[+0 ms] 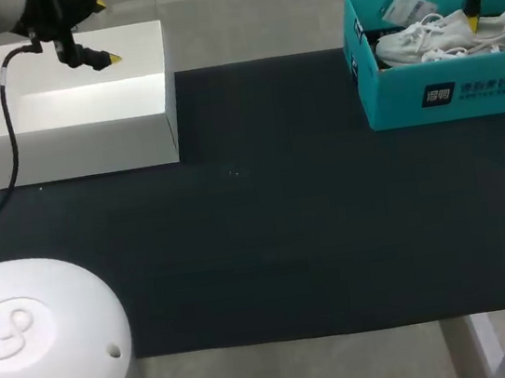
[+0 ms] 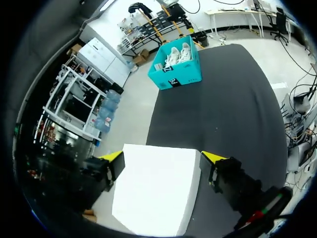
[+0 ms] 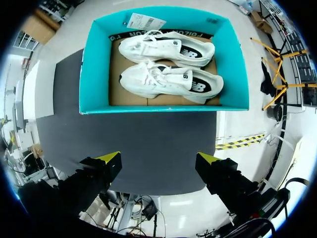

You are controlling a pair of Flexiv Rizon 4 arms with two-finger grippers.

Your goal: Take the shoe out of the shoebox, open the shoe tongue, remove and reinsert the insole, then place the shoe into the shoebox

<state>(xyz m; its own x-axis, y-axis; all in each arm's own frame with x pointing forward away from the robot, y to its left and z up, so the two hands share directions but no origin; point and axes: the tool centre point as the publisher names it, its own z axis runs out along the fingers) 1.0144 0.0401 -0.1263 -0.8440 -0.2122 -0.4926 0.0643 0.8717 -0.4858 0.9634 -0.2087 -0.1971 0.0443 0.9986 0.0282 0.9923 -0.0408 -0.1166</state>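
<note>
A teal shoebox [image 1: 450, 91] stands open at the far right of the black mat. Two white shoes [image 1: 446, 36] lie side by side in it. In the right wrist view the nearer shoe [image 3: 171, 82] and the farther shoe [image 3: 168, 47] rest on the brown cardboard floor, ahead of my right gripper [image 3: 159, 157]. That gripper [image 1: 473, 0] hangs open above the box and holds nothing. My left gripper [image 1: 107, 57] is open over a white box [image 1: 73, 120] at the far left. In the left wrist view the left gripper [image 2: 163, 157] has the white box [image 2: 158, 193] beneath it and the shoebox [image 2: 178, 75] far ahead.
A black mat [image 1: 270, 243] covers the middle of the table between the two boxes. A white paper tag [image 3: 145, 21] lies at the far end inside the shoebox. A black cable [image 1: 8, 139] hangs from my left arm across the white box's front.
</note>
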